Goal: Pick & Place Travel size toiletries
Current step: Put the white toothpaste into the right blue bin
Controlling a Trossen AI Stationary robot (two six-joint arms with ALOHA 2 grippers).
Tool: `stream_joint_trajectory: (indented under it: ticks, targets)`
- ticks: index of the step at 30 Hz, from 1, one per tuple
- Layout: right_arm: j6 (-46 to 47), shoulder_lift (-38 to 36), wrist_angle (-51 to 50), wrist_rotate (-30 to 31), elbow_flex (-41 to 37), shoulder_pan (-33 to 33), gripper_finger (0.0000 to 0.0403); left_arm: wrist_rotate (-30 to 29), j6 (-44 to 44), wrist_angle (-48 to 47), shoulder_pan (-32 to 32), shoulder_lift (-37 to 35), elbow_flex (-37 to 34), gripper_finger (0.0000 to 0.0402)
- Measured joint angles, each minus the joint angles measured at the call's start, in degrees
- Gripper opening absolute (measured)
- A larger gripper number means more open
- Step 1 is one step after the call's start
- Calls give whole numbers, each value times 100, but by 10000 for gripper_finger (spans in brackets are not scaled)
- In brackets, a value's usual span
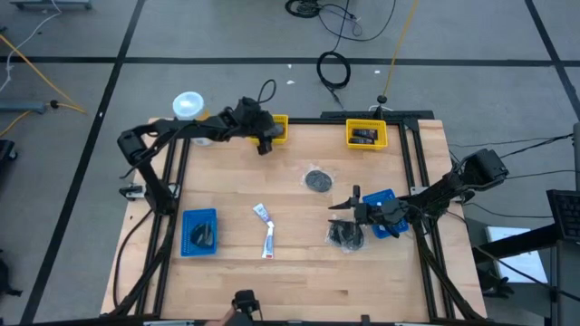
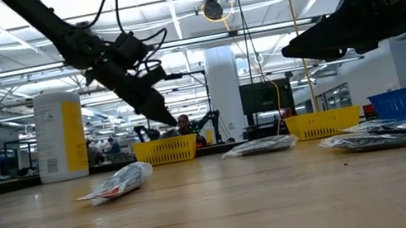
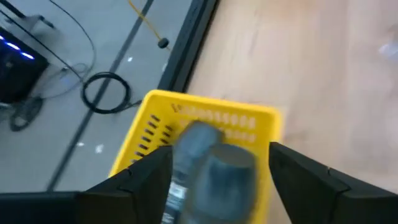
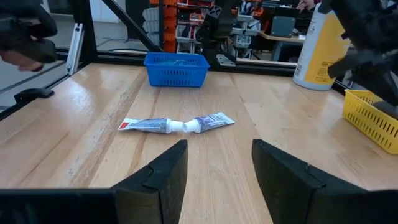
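A blurred dark grey little bottle (image 3: 211, 168) shows between the open fingers of my left gripper (image 3: 217, 180), above the yellow tray (image 3: 155, 112) at the table's far left (image 1: 276, 127). My left gripper (image 2: 155, 105) slants down at that tray. Two white mini tubes (image 1: 265, 228) (image 4: 177, 124) lie end to end on the table's middle. A round dark disc in clear wrap (image 1: 317, 179) lies farther back. Dark wrapped items (image 1: 344, 235) lie under my right gripper (image 1: 349, 206), which stands open and level, facing the table's left (image 4: 217, 180). My left gripper has the grey bottle's body (image 3: 214, 155) between its two fingers, which slant down from above the tray. A gap shows beside one finger (image 3: 292, 174). Whether the other finger (image 3: 152, 177) touches the bottle, I cannot tell.
A second yellow tray (image 1: 366, 134) with dark items stands at the far right. One blue tray (image 1: 199, 231) sits near left, another (image 1: 381, 213) by my right gripper. A big white-and-yellow canister (image 2: 60, 135) stands in the far left corner. Bare wood lies along the near edge.
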Motion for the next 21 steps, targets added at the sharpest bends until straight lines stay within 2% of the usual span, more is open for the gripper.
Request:
stream_joint_trajectory:
  ticks: [6, 12, 16, 21]
  targets:
    - [-11, 0, -26, 0, 0, 0, 171, 114, -326, -480, -3, -500, 0, 299]
    - [3, 0, -134, 0, 0, 0, 171, 76, -1396, -1646, -245, -1591, 7, 286]
    - [-56, 0, -219, -2, 0, 0, 171, -161, -1840, -2542, -1077, -2171, -99, 263]
    - [-584, 0, -4, -317, 3, 269, 171, -1516, -2481, -2500, -2701, -2500, -641, 237]
